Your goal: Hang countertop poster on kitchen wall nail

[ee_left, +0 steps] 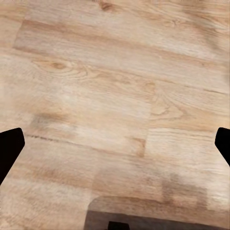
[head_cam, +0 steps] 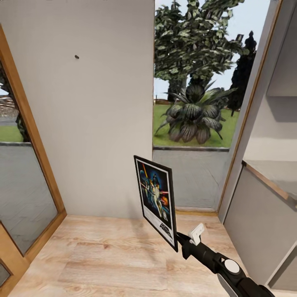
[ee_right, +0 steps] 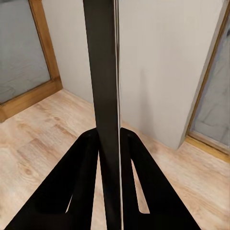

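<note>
1. Poster is standing upright above the wooden floor, clamped at its lower corner by the right gripper.
2. Right fingers are pressing closed against both sides of the poster's thin edge.
3. Nail is sitting high on the grey wall, well apart from the poster.
4. Left gripper is hanging spread wide over bare floor, holding nothing.

Right arm reached forward and up from the lower right of the head view, right gripper clamped on the right side edge of the poster, holding it upright. Right wrist view: both fingers pressed flat against the poster's sides. Left gripper pointed down, fingertips wide apart, nothing between.
</note>
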Robot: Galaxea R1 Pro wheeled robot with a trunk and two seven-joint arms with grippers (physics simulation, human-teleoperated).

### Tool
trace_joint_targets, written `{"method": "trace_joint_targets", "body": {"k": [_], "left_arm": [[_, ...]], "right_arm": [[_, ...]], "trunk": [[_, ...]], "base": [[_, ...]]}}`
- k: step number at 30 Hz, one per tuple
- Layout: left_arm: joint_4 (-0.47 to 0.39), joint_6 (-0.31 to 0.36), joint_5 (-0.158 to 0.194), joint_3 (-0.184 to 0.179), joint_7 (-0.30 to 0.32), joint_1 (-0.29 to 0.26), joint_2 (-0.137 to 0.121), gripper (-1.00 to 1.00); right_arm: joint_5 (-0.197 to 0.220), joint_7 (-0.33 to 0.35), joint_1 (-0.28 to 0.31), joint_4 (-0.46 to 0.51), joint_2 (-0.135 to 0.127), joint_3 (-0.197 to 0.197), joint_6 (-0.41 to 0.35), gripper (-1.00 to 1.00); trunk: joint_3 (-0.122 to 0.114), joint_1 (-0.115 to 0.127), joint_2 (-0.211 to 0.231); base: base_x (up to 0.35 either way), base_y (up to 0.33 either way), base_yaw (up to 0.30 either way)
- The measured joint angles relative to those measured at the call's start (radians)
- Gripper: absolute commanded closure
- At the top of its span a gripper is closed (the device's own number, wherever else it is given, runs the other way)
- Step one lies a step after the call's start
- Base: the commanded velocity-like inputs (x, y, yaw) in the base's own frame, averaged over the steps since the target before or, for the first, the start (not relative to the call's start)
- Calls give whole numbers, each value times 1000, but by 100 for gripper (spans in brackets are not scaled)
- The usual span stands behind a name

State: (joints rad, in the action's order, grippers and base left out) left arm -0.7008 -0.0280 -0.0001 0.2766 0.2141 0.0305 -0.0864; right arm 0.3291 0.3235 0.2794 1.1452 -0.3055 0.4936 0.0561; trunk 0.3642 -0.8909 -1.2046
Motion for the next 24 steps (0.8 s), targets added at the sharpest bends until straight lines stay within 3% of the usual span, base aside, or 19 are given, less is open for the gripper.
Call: {"method": "trace_joint_targets", "body": {"k": [24], "left_arm": [[-2, 0, -2, -1, 1, 0, 0, -100]], "right_arm": [[-1, 0, 0, 2, 1, -3, 3, 100]], "trunk": [[-75, 92, 168]], "base": [[0, 0, 0]]}}
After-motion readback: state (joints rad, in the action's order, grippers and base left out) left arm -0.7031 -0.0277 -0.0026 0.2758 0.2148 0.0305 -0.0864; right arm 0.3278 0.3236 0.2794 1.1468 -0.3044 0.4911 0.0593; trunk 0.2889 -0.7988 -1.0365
